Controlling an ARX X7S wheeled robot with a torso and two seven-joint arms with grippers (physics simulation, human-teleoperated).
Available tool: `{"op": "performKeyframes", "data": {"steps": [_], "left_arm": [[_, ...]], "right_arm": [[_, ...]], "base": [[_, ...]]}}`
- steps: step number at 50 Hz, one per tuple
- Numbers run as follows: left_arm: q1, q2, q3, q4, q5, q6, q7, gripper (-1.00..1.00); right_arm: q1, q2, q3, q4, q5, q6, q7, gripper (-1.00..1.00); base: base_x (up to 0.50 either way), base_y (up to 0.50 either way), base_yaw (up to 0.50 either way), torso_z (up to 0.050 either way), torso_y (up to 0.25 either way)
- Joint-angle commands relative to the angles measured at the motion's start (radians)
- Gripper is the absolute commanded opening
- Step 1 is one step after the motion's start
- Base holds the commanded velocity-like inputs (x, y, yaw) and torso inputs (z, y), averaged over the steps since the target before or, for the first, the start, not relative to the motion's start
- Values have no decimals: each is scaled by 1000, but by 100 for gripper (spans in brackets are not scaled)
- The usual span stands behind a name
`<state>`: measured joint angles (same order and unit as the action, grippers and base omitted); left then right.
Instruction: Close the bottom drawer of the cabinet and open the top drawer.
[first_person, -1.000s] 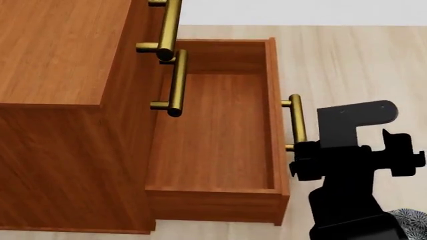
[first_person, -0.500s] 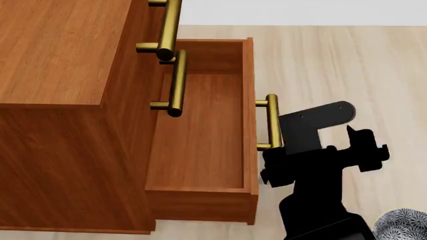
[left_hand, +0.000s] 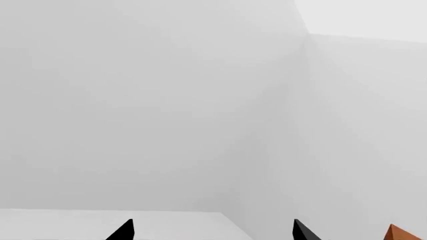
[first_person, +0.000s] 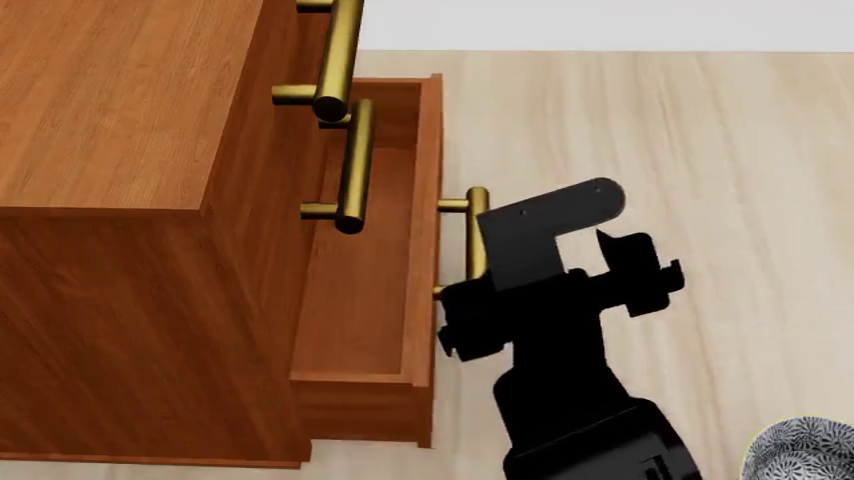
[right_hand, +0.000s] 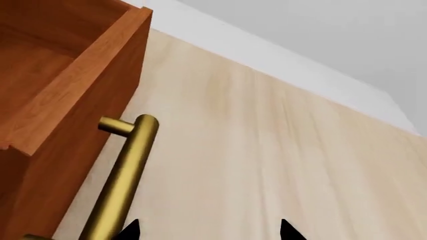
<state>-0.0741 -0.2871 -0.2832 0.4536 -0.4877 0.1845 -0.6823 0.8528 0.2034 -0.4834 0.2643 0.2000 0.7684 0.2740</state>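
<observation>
The cabinet (first_person: 107, 110) fills the left of the head view. Its bottom drawer (first_person: 360, 300) stands partly out, and its front panel (right_hand: 87, 100) carries a brass handle (first_person: 477, 240). My right gripper (first_person: 554, 295) presses beside that handle from the outside. In the right wrist view the gripper (right_hand: 208, 231) is open, with the brass handle (right_hand: 127, 170) just outside one of its fingertips (right_hand: 130, 230) and only floor between the two. The top drawer is pushed in and only its handle (first_person: 343, 50) shows, above the middle handle (first_person: 355, 165). My left gripper (left_hand: 211, 231) is open and faces a white wall.
Pale wooden floor (first_person: 694, 130) spreads to the right of the cabinet. A grey patterned object (first_person: 801, 450) sits at the bottom right corner of the head view. A white wall (first_person: 601, 22) runs along the back. A reddish-brown corner (left_hand: 400, 233) shows in the left wrist view.
The bottom drawer has slid well into the cabinet. My right gripper moved left with it, staying against the handle.
</observation>
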Motion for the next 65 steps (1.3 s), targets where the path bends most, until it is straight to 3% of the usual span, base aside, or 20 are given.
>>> {"op": "performKeyframes", "data": {"steps": [1, 17, 21, 27, 33, 41, 52, 54, 58, 62, 65], "left_arm": [[10, 6, 2, -10, 2, 22, 8, 100], [-8, -15, 3, 7, -12, -10, -12, 100], [14, 11, 8, -38, 2, 53, 23, 100], [-5, -15, 6, 6, -12, -6, -13, 100], [16, 10, 10, -37, 1, 58, 21, 100], [-7, -20, 7, 3, -19, -1, -12, 100], [-3, -20, 8, 9, -19, 2, -16, 100], [14, 6, 13, -41, -1, 66, 21, 100], [-4, -23, 10, 12, -21, 0, -19, 100], [12, -1, 12, -28, -9, 53, 11, 100], [-6, -23, 11, 1, -21, 8, -15, 100]], "right_arm": [[21, -51, -20, 55, 39, -46, -48, 100], [37, -88, -60, 125, 53, -106, -97, 100], [44, -98, -51, 143, 79, -123, -127, 100], [48, -116, -39, 178, 125, -141, -180, 100], [60, -141, -22, 239, 170, -160, -227, 100], [74, -158, -19, 289, 216, -165, -271, 100], [81, -169, -37, 305, 268, -163, -323, 100], [80, -169, -48, 303, 269, -167, -329, 100], [70, -169, -59, 301, 286, -174, -353, 100], [64, -164, -66, 287, 308, -165, -371, 100], [61, -161, -63, 271, 331, -162, -389, 100]], "base": [[0, 0, 0, 0, 0], [0, 0, 1, 0, 0], [0, 0, 0, 0, 0], [0, 0, 0, 0, 0], [0, 0, 0, 0, 0], [0, 0, 0, 0, 0], [0, 0, 0, 0, 0], [0, 0, 0, 0, 0], [0, 0, 1, 0, 0], [0, 0, 1, 0, 0], [0, 0, 0, 0, 0]]}}
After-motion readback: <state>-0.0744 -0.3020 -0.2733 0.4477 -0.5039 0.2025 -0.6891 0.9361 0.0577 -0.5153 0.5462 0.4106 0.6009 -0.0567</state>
